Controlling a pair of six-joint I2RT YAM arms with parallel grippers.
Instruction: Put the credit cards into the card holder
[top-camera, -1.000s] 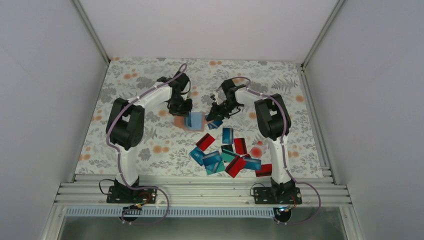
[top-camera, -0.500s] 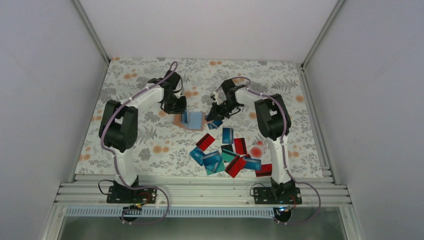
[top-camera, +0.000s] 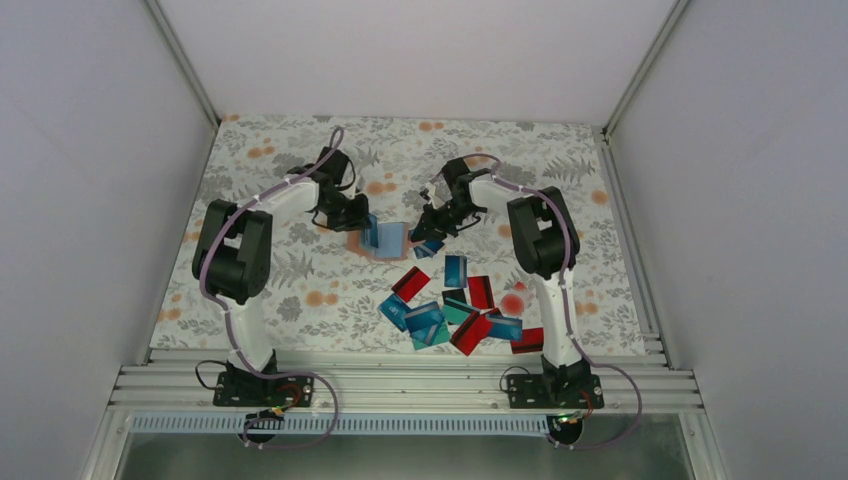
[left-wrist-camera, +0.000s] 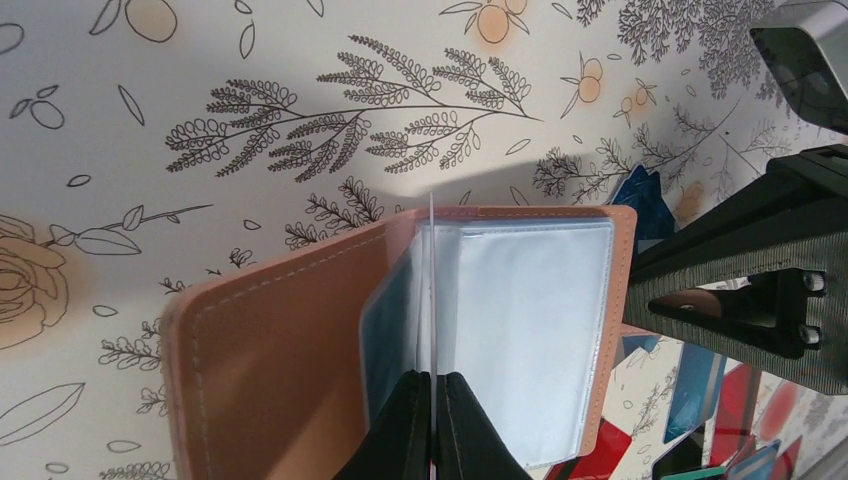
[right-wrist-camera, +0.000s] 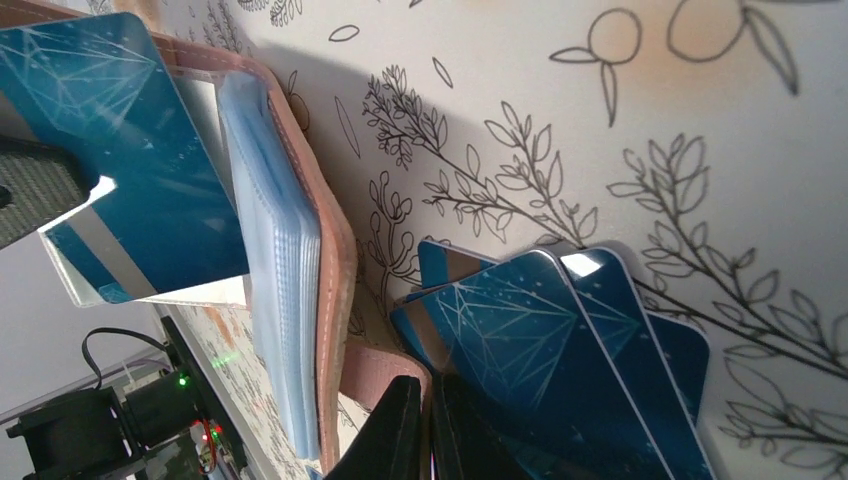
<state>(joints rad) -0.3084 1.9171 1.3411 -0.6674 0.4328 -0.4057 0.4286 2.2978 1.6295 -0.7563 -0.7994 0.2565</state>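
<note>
The tan card holder (top-camera: 362, 243) lies open mid-table, its stack of clear sleeves (left-wrist-camera: 520, 330) showing against the leather cover (left-wrist-camera: 270, 340). My left gripper (left-wrist-camera: 432, 400) is shut on a blue card and holds it upright on edge. My right gripper (right-wrist-camera: 430, 420) is shut on the holder's leather strap (right-wrist-camera: 380, 365) at its right edge. It rests over a few blue credit cards (right-wrist-camera: 560, 340) fanned beside the holder. Several more credit cards (top-camera: 447, 308), blue, teal and red, lie scattered nearer the arm bases.
A floral cloth (top-camera: 300, 290) covers the table. Grey walls close it in on the left, right and back, and an aluminium rail (top-camera: 400, 385) with both arm bases runs along the near edge. My right gripper's black body (left-wrist-camera: 740, 290) stands close to the holder's right side.
My left gripper has swung a little left and back, keeping the blue card on edge. The right gripper has stayed in place on the strap.
</note>
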